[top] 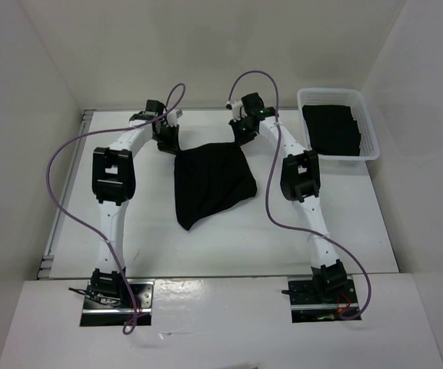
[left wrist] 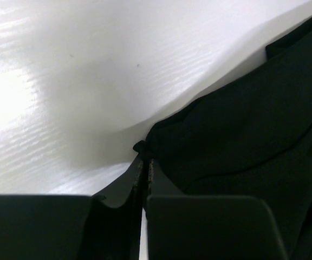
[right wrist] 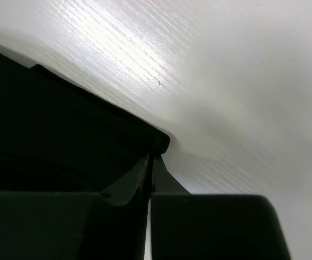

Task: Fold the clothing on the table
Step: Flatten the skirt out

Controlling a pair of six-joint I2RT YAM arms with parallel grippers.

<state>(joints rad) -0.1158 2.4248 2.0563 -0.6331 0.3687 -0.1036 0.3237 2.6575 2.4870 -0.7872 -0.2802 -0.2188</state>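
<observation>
Far corners of clothing [top: 210, 184] pinched by left tool [left wrist: 144, 163], right tool [right wrist: 151, 158].

Table [top: 229, 246] carries clothing [top: 210, 184] — and basket [top: 351, 158] (far right).

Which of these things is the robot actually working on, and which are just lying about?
In the job: black clothing; table under it; left jaws and right jaws, each shut on a far corner of the clothing.

Lying about: basket at the far right; dark fabric inside it.
</observation>
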